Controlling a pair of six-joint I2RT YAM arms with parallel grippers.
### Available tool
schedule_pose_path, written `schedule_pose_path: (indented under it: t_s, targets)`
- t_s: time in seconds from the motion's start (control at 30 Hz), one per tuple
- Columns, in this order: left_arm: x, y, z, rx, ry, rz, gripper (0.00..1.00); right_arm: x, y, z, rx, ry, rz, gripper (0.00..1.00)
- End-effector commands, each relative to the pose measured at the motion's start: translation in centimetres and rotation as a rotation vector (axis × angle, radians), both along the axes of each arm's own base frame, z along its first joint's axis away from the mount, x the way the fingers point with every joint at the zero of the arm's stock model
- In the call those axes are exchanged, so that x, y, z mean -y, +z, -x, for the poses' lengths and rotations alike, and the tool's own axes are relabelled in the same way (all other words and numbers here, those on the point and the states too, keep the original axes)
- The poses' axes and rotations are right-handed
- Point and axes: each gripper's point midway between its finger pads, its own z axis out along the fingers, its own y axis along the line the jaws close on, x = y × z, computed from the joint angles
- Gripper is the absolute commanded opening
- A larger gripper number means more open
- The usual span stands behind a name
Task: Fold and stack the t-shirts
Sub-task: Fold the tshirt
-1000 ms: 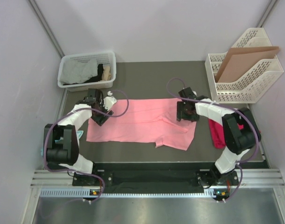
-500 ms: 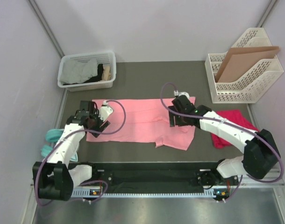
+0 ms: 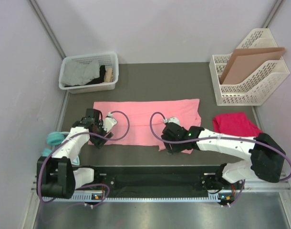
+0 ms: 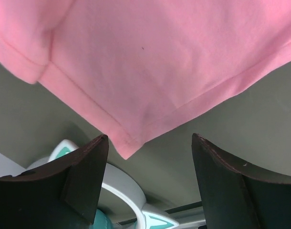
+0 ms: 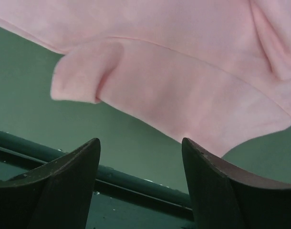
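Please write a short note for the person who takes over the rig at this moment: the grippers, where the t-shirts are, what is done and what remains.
Left gripper: open, holding nothing, low over the near left corner of the pink t-shirt.
Right gripper: open, holding nothing, over the near edge of that shirt, by the sleeve that sticks out there.
Pink t-shirt: lying across the middle of the table, its far side folded in.
Red t-shirt: crumpled at the right, apart from the pink one.
Done: the pink shirt's far side is folded in.
Left: fold the pink shirt down, fold the red one, then stack them.
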Motion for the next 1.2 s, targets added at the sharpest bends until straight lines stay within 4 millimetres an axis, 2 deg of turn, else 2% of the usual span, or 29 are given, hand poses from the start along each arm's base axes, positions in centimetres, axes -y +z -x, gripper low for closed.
schedule_pose_path:
  t_s: [0.0, 0.2, 0.3, 0.47, 0.63, 0.73, 0.97, 1.17]
  targets:
    - [-0.8, -1.1, -0.1, 0.012, 0.021, -0.043, 0.76, 1.5, -0.7, 0.3, 0.007, -0.092, 0.036, 0.68]
    - [-0.9, -2.2, 0.1, -0.004, 0.027, -0.050, 0.76, 3.8, -2.0, 1.0, -0.008, -0.223, 0.101, 0.67]
    - [-1.3, -2.7, -0.2, 0.002, 0.029, -0.068, 0.76, 3.7, -2.3, 1.2, -0.014, -0.235, 0.086, 0.66]
    - [-1.6, -3.4, -0.6, -0.001, 0.021, -0.088, 0.73, 3.9, -3.2, 1.2, -0.024, -0.242, 0.099, 0.59]
    - [-1.9, -4.2, -1.0, -0.007, 0.011, -0.098, 0.64, 4.7, -4.1, 1.1, -0.032, -0.257, 0.128, 0.52]
    - [-1.8, -4.5, -1.6, -0.006, 0.009, -0.096, 0.63, 5.1, -4.0, 0.4, -0.027, -0.271, 0.139, 0.51]
    - [-1.6, -4.5, -2.2, -0.007, 0.015, -0.082, 0.63, 4.7, -1.9, -0.8, 0.016, -0.260, 0.134, 0.51]
    - [-1.6, -4.8, -2.0, -0.010, 0.016, -0.077, 0.62, 4.5, -2.8, -0.8, 0.001, -0.253, 0.147, 0.51]
